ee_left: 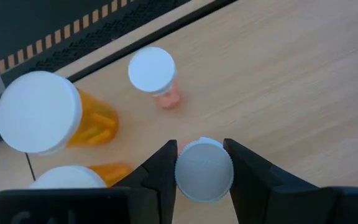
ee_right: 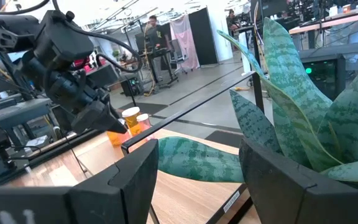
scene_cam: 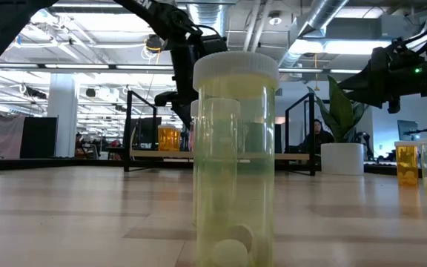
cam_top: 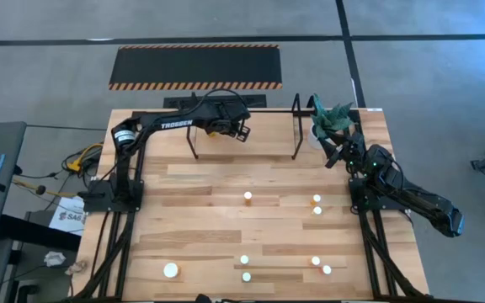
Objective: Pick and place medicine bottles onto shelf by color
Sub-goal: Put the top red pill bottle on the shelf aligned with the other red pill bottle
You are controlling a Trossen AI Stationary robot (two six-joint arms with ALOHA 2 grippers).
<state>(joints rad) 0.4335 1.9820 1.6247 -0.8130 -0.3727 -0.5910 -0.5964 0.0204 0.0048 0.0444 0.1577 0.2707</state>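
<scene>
My left gripper (ee_left: 202,171) hangs over the shelf (cam_top: 242,126) at the table's (cam_top: 200,219) far edge, fingers pinching a white-capped bottle (ee_left: 204,169) by its cap. On the shelf floor just beside it stand a small pink bottle (ee_left: 155,74) and two orange ones (ee_left: 45,115). More bottles (cam_top: 247,197) are scattered across the near table. At the far right corner my right gripper (ee_right: 194,171) waits with fingers spread, just beside the plant (cam_top: 333,120)
</scene>
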